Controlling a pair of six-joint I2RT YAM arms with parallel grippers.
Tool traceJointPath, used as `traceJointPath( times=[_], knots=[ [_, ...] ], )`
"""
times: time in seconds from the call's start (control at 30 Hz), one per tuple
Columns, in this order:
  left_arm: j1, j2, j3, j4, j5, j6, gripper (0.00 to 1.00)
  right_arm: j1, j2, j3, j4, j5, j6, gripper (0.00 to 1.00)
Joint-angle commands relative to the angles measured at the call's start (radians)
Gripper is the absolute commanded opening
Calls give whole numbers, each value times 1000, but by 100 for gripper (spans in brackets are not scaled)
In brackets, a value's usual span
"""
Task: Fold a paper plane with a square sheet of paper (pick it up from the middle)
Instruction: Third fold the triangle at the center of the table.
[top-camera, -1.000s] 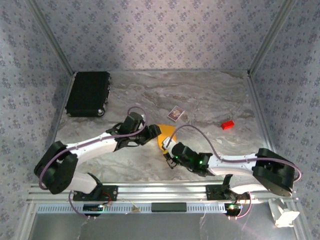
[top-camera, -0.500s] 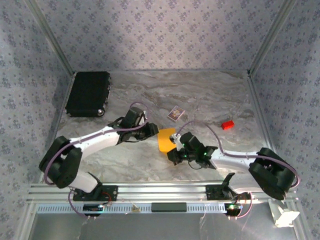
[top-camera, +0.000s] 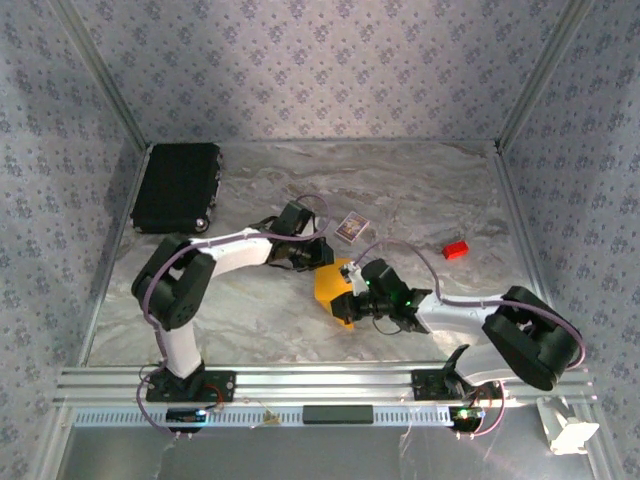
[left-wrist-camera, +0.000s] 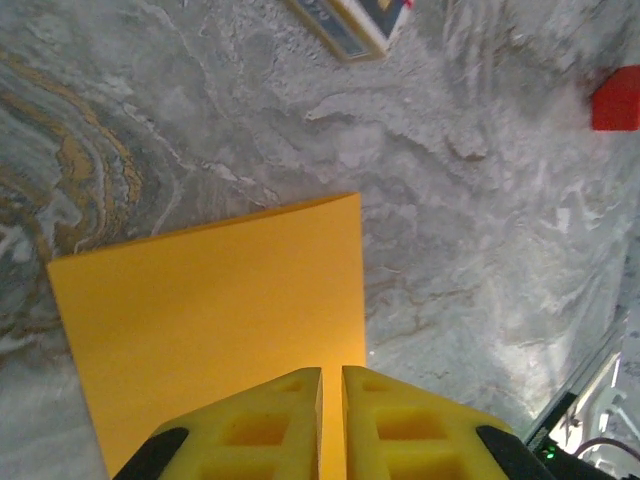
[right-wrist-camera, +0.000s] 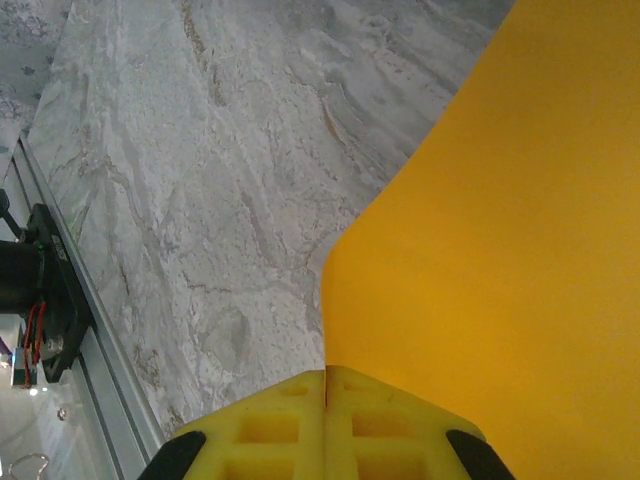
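Observation:
The square sheet of paper (top-camera: 328, 287) is plain orange-yellow and sits mid-table between both grippers. My right gripper (top-camera: 346, 302) is shut on its near edge. In the right wrist view the sheet (right-wrist-camera: 520, 220) curves up and away from the closed right gripper (right-wrist-camera: 326, 372). My left gripper (top-camera: 322, 260) is at the sheet's far-left side. From the left wrist camera, the left gripper (left-wrist-camera: 332, 370) hangs over the sheet (left-wrist-camera: 210, 310) with a narrow slit between its fingers, orange showing through. I cannot tell whether they pinch it. The paper plane is out of view.
A small purple-and-white card (top-camera: 349, 227) lies just beyond the sheet, also at the top of the left wrist view as the card (left-wrist-camera: 350, 20). A red block (top-camera: 456, 250) sits to the right. A black case (top-camera: 177, 187) occupies the back left. The metal rail (right-wrist-camera: 60, 300) borders the near edge.
The left arm swung right and forward to the sheet and its jaws narrowed from wide to a slit. The right gripper stayed shut on the sheet.

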Motion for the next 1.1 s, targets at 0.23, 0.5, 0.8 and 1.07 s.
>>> traceJointPath(
  times=[0.23,0.5,0.8,1.07],
  knots=[
    [2,163,80,-121,35,131,7,-21,53,10,47,-60,67,0],
    [2,192,75,-129,16,138,6,-63,54,24,1,-73,55,0],
    [1,191,78,-142,3,126,6,-123,54,28,-84,-13,10,0],
    [-8,181,60,-115,5,105,6,-134,60,49,-120,23,4,0]
  ],
)
